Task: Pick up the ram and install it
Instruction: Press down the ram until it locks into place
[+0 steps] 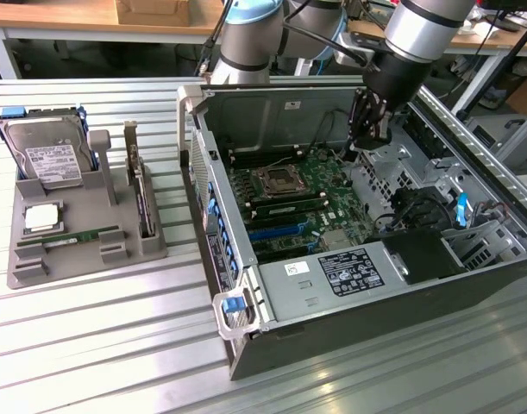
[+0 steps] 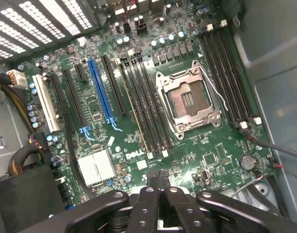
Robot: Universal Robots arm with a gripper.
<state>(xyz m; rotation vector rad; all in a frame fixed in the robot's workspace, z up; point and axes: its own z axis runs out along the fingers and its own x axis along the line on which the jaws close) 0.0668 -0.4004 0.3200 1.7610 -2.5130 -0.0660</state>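
Hovered over motherboard [image 2: 138, 97], gripper [image 2: 160, 182] pressed together, empty.
Possibly one ram [image 2: 134, 114] already seated; another [image 1: 80, 235] left in tray [image 1: 30, 267].

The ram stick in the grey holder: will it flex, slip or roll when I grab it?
The ram stick looks like a thin, flat board, so it is probably stiff and light, but may be fragile if bent. It lies long and low in the grey holder, so it seems unlikely to roll. Its narrow edges may offer little grip.

Tray [image 1: 82, 250] (holding ram [image 1: 80, 235]) beside case [image 1: 349, 328].
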